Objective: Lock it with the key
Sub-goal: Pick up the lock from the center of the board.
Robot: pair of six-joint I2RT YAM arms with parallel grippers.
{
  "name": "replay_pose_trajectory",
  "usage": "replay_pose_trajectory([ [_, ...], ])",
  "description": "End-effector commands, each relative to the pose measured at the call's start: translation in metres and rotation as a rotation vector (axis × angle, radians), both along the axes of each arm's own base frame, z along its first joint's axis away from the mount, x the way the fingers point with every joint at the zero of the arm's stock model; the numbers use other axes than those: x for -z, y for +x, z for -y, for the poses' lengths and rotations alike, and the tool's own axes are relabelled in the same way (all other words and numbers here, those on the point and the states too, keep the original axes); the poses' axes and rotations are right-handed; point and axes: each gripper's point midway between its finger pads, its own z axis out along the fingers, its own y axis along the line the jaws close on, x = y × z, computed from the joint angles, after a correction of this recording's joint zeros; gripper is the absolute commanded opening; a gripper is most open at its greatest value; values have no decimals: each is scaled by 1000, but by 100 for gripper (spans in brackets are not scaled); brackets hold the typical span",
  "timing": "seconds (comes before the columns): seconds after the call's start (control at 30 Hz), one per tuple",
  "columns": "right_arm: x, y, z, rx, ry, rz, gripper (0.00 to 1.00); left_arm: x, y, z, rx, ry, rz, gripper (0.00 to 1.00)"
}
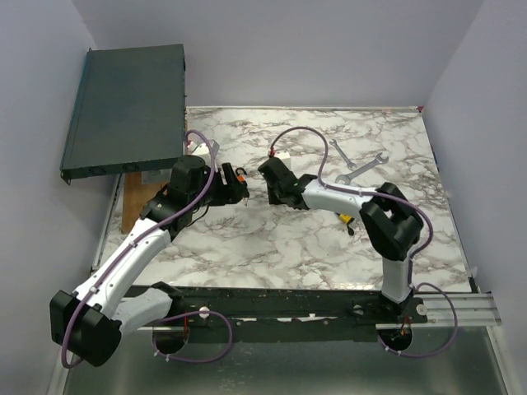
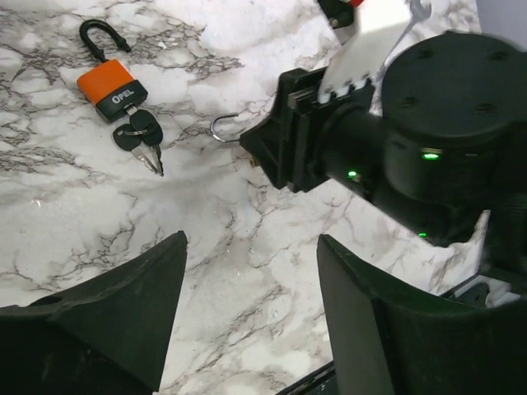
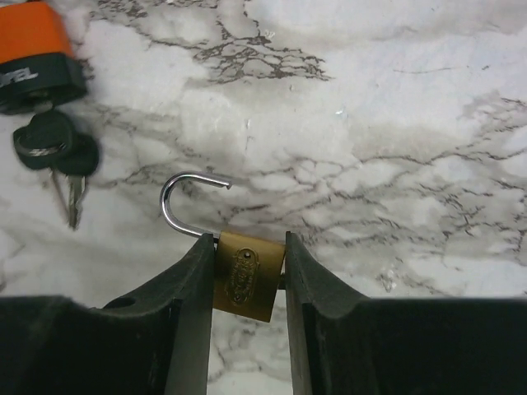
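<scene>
From above, two robot arms reach toward each other over the middle of a marble tabletop (image 1: 272,247). The left claw (image 1: 239,191) and right claw (image 1: 265,170) are near one another, with an orange padlock (image 1: 240,174) just beside them. Two wrenches (image 1: 362,167) lie on the far right.

From the left wrist, the left claw (image 2: 251,321) is spread wide, with only bare marble between its fingers. The orange padlock (image 2: 107,82) lies at the far left, keys (image 2: 140,138) at its base.

From the right wrist, the right claw (image 3: 249,240) pinches a brass padlock (image 3: 245,284) by its sides. The padlock's silver shackle (image 3: 177,206) stands open. The orange padlock (image 3: 33,58) and keys (image 3: 53,156) lie at the far left.
</scene>
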Motion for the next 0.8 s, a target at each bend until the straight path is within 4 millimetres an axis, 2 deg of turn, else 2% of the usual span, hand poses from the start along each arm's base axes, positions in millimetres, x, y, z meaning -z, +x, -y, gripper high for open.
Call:
replay_pose_trajectory([
  [0.0, -62, -6, -12, -104, 149, 108, 15, -27, 1, 16, 156, -7, 149, 60],
  [0.2, -117, -32, 0, -165, 230, 151, 15, -82, -6, 34, 332, -20, 399, 58],
  [0.3, -148, -43, 4, -194, 273, 168, 15, -99, -12, 40, 429, 69, 559, 58],
  [0.4, -182, -56, 8, -230, 325, 192, 15, -122, -15, 42, 437, 130, 738, 61],
  [0.5, -202, -64, 15, -242, 333, 199, 15, -144, -19, 41, 431, 165, 923, 60],
  [0.63, -223, -76, 21, -262, 357, 205, 15, -146, -33, 47, 480, 262, 1156, 58],
  [0.77, -240, -86, 25, -284, 378, 210, 15, -126, -37, 61, 532, 433, 1266, 58],
])
